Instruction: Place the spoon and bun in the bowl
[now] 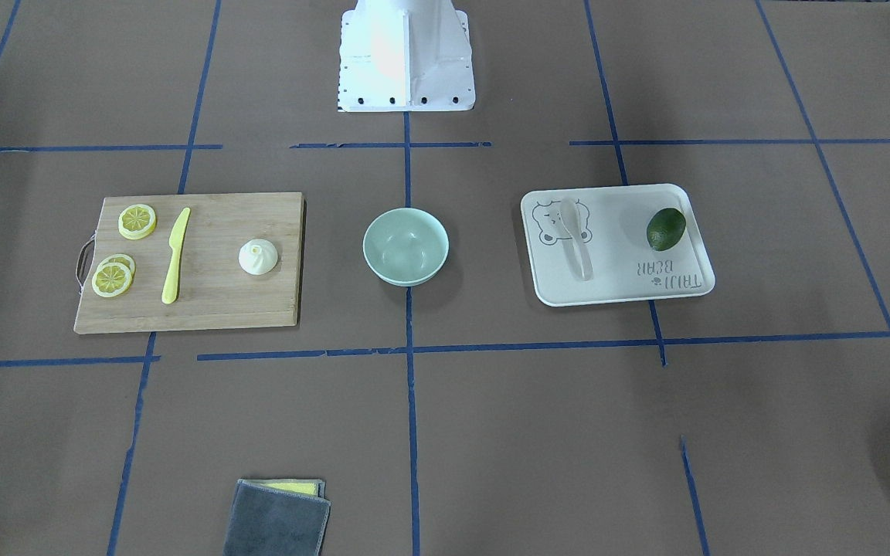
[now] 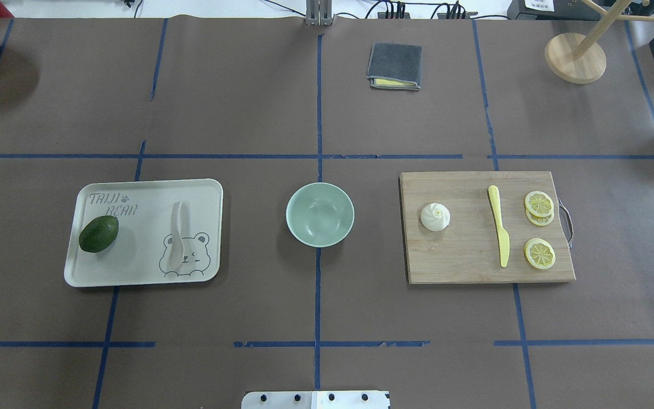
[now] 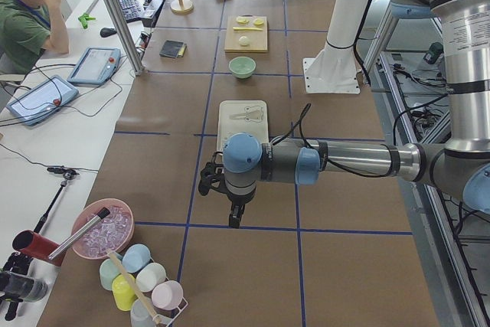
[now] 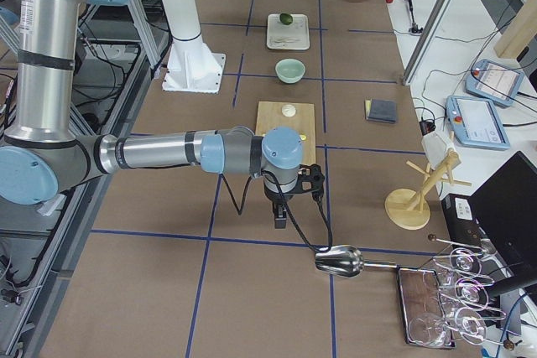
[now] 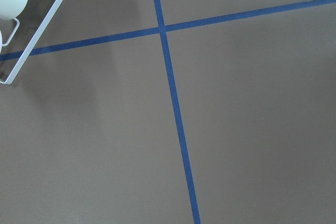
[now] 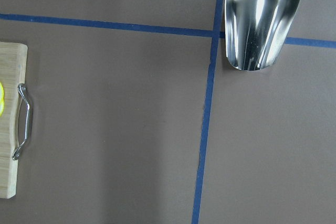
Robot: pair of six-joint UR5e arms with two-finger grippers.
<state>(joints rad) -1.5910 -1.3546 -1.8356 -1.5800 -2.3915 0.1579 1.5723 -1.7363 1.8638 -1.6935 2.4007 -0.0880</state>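
The pale mint-green bowl [image 1: 405,245] stands empty at the table's middle, also in the overhead view [image 2: 319,214]. The white spoon [image 1: 575,238] lies on a cream tray [image 1: 615,297], on the overhead view's left [image 2: 177,236]. The white bun [image 1: 259,256] sits on a wooden cutting board [image 1: 205,309], on the overhead view's right [image 2: 435,216]. My left gripper [image 3: 233,216] hangs over bare table past the tray; I cannot tell if it is open. My right gripper [image 4: 279,217] hangs past the board's end; I cannot tell if it is open. Neither wrist view shows fingers.
A dark green avocado [image 2: 99,233] lies on the tray. A yellow knife [image 2: 499,232] and lemon slices [image 2: 539,253] lie on the board. A folded grey cloth [image 2: 394,65] lies at the far side. A metal scoop [image 6: 261,17] lies near my right gripper, a cup rack [image 3: 142,285] near my left.
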